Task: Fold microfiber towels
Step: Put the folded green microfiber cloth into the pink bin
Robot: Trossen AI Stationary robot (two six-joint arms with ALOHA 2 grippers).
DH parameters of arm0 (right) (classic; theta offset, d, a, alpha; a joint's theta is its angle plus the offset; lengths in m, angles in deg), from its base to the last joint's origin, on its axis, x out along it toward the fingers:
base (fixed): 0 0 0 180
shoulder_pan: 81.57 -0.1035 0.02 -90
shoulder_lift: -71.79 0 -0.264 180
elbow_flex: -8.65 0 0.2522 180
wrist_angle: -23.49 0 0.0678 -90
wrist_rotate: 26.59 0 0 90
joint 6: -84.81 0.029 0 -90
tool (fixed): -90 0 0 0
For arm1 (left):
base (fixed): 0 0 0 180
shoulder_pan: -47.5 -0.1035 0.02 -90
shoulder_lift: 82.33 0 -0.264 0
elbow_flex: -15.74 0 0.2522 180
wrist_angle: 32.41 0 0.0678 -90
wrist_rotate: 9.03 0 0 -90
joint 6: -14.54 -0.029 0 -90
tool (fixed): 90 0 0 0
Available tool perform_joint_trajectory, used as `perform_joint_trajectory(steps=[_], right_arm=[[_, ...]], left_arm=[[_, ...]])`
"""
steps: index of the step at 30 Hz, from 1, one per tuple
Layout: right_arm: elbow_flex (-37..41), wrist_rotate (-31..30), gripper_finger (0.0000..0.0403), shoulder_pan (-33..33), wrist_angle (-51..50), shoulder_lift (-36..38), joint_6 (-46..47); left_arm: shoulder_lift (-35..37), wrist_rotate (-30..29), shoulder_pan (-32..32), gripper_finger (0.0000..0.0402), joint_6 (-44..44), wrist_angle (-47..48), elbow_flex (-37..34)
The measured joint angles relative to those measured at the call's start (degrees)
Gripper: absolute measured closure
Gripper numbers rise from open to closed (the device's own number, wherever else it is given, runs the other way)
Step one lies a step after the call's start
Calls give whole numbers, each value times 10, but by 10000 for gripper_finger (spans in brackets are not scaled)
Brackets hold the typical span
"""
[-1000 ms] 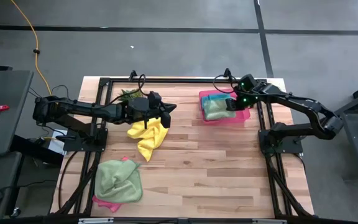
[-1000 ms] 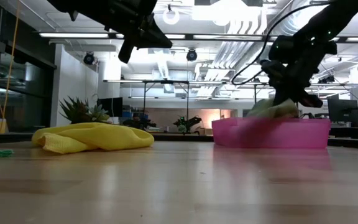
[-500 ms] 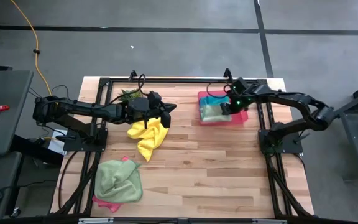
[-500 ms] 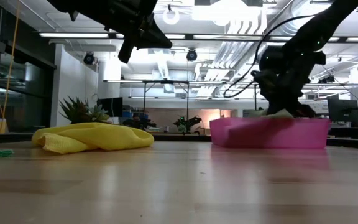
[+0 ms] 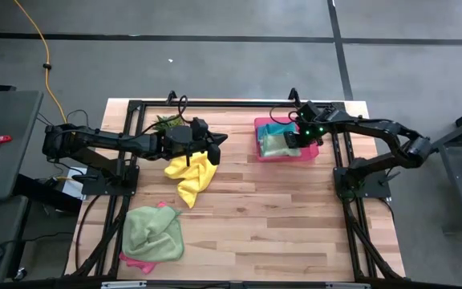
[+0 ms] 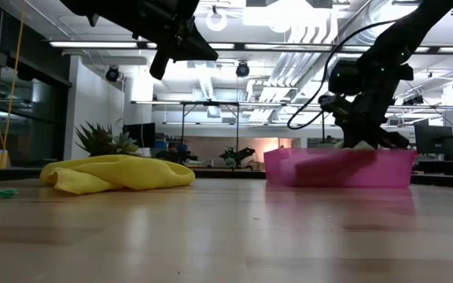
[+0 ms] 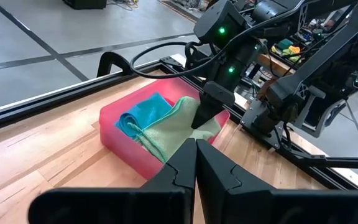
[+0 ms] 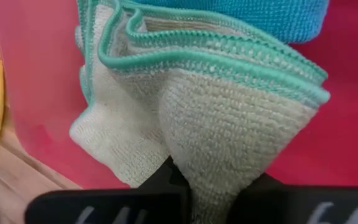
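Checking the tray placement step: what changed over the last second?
The right gripper stayed over the pink tray, lowering its folded light green towel in beside the teal towel. Left gripper, yellow towel and the stacked towels stayed put.

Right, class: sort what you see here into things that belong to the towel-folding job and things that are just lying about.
Part of the job:
- yellow towel
- light green towel at the table's front, on a pink towel
- light green towel in the tray, held by the right gripper
- teal towel in the tray
- pink tray

Just lying about:
- small plant
- left gripper, waiting above the yellow towel
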Motion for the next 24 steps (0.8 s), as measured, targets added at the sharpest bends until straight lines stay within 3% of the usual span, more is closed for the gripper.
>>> perform_joint_trajectory(steps=[9,14,24], right_arm=[[0,-3,298,-1,-6,0,6],[-21,-40,247,9,-81,0,-43],[-128,-122,234,11,-215,14,-80]], left_arm=[[0,0,0,402,-1,0,0],[0,0,0,401,-1,0,0],[0,0,0,401,-1,0,0]])
